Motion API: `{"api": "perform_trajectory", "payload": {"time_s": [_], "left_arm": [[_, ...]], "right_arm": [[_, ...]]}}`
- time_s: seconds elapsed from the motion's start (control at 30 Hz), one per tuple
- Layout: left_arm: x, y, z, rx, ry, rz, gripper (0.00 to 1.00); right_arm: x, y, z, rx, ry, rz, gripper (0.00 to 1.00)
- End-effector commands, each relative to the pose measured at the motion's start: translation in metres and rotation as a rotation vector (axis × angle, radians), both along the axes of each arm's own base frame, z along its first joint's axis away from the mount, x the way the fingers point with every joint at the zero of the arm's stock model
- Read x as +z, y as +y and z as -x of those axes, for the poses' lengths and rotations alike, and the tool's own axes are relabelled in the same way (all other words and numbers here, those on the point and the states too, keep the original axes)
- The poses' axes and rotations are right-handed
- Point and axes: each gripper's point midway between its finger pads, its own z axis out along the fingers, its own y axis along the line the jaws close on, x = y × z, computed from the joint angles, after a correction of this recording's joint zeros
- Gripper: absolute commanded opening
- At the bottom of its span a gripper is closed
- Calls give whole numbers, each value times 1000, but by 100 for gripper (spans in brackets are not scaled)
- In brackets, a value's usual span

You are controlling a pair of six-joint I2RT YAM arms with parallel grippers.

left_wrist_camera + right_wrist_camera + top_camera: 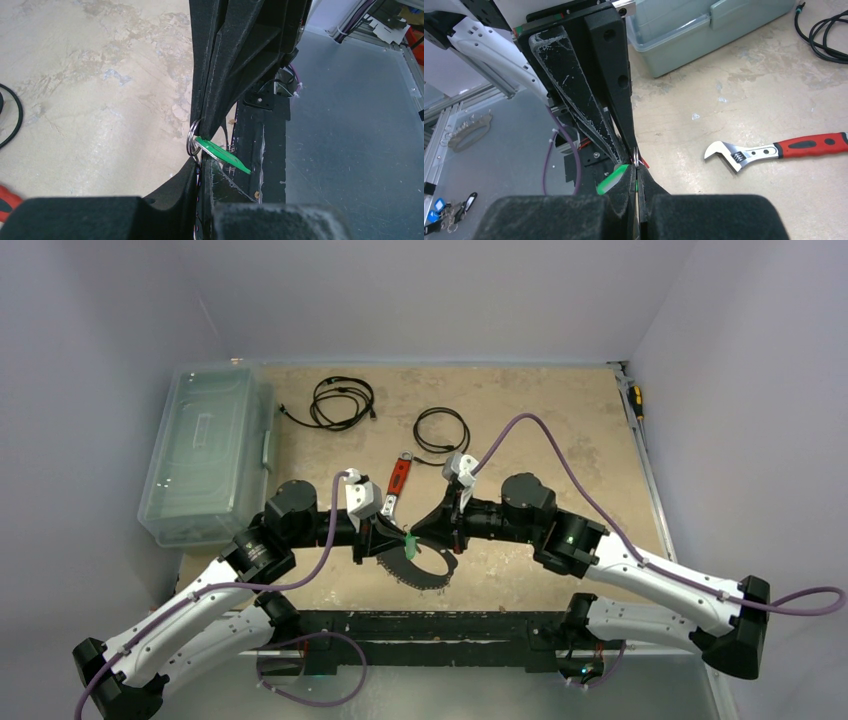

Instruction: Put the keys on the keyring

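Top external, Obs. 1: What is laid out, largest first, all placed from the wrench (395,483)?

Obs. 2: A lidded plastic bin (208,452) is seen well to the left of the wrench. Black cable coils (341,401) are seen beyond its red handle. The left gripper (386,540) and right gripper (432,530) are found tip to tip, just on the arm-base side of the wrench's jaw end. The keyring (420,586), a broad, flat oval band, is seen under that meeting point, a little further from the wrench.

Obs. 1: Claws?

Obs. 2: Both are pressed together. In the right wrist view a small split ring (636,156) is seen edge-on, rising from the right claw's tips, so it is judged pinched there. What the left claw nips cannot be told, since the ring and the green key (223,157) are crowded at its tips.

Obs. 1: How is the step done well?

Obs. 2: Threading is judged the step in hand. The ring should be held steady and edge-on by one claw while the key is worked round by the other. Small wrist turns are advised rather than pulls, since thin wire is easily sprung from a pinch. The red-headed key is not made out.
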Motion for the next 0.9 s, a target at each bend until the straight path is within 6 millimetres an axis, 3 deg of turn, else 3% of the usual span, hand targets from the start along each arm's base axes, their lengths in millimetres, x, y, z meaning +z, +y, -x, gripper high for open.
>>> {"api": "perform_trajectory", "payload": {"time_s": [0.0,0.87], "left_arm": [[20,-3,0,-12,-47,63,0],[22,-2,-1,-1,-52,66,0]], "right_arm": [[26,2,-10,-56,-22,-50,0],[6,-8,-15,-142,96,44,0]]}}
